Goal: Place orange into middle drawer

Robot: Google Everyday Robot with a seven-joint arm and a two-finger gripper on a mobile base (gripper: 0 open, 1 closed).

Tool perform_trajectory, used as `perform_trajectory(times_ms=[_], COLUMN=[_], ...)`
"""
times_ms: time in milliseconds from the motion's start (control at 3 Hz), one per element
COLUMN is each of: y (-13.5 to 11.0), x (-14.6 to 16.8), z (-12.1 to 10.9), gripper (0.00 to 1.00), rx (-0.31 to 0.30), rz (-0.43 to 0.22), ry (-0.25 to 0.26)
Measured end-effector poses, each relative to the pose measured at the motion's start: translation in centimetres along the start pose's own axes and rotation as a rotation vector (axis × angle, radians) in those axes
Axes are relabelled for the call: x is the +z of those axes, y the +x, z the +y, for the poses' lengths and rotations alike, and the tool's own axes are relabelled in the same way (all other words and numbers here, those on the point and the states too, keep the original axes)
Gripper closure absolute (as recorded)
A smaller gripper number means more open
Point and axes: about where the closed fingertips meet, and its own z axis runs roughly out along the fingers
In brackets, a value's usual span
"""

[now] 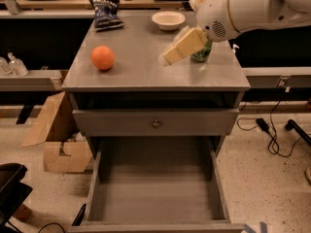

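Note:
The orange (102, 58) sits on the left part of the grey cabinet top (141, 74). The middle drawer (156, 193) is pulled out low at the front of the cabinet, its flat grey floor bare. My gripper (181, 47), cream-coloured on a white arm, hangs over the right middle of the cabinet top. It points down-left, well to the right of the orange and apart from it. It holds nothing that I can see.
A green can (202, 53) stands partly hidden behind the gripper. A white bowl (168, 20) and a dark chip bag (105, 12) lie at the back. A closed drawer front with a knob (155, 123) sits above the open drawer. Cardboard boxes (58, 147) stand at the left and cables (272, 135) lie at the right.

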Motion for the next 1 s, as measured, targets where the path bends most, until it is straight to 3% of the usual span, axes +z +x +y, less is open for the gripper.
perform_trajectory(times_ms=[333,667,1000], y=[-0.1,-0.4,-1.1], x=[0.6,5.0,14.5], z=[0.1,0.7,1.1], gripper=[0.00,0.00,0.00], rx=[-0.003,-0.021,-0.012], rz=[-0.002,-0.013,-0.055], ry=[-0.003,-0.022,-0.057])
